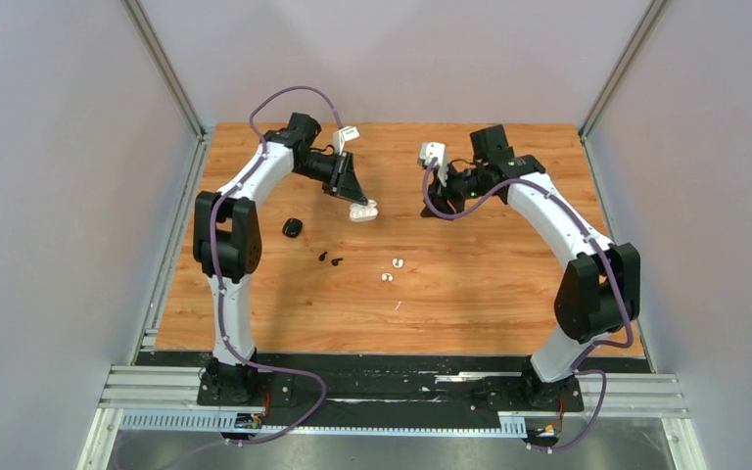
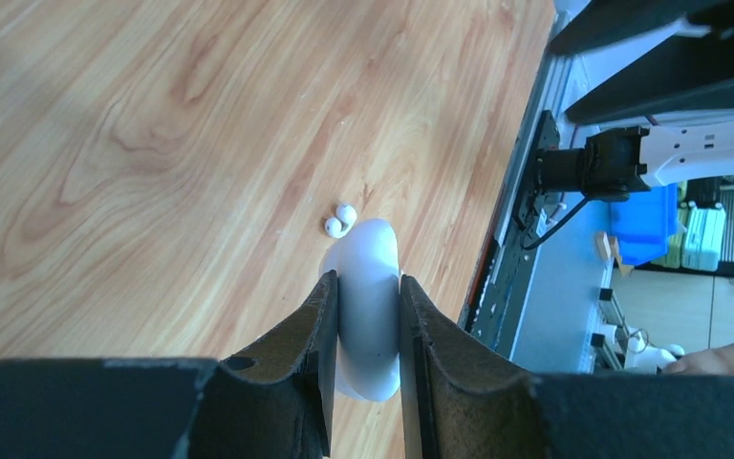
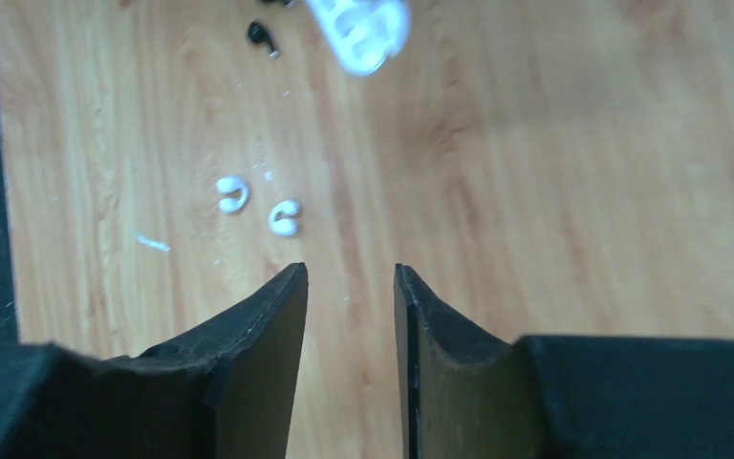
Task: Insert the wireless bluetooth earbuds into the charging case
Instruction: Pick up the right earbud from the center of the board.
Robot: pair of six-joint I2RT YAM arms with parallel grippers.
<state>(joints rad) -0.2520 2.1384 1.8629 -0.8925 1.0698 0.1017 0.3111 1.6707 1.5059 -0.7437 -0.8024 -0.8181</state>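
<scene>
My left gripper (image 2: 370,284) is shut on a white charging case (image 2: 371,316) and holds it well above the wooden table (image 1: 490,294). From above, the case (image 1: 363,210) hangs at the gripper's tip (image 1: 356,204), left of centre. Two white earbuds (image 1: 398,262) (image 1: 387,277) lie loose mid-table, and two black earbuds (image 1: 323,258) (image 1: 337,260) lie to their left. My right gripper (image 3: 349,273) is open and empty above bare wood. The white earbuds (image 3: 232,193) (image 3: 284,217) lie ahead and to its left. The case (image 3: 358,29) shows blurred at the top edge there.
A small rounded black object (image 1: 293,227), like a second case, rests on the table under the left arm. Grey walls enclose the table on three sides. A metal rail (image 1: 392,392) runs along the near edge. White specks (image 3: 153,243) lie near the white earbuds.
</scene>
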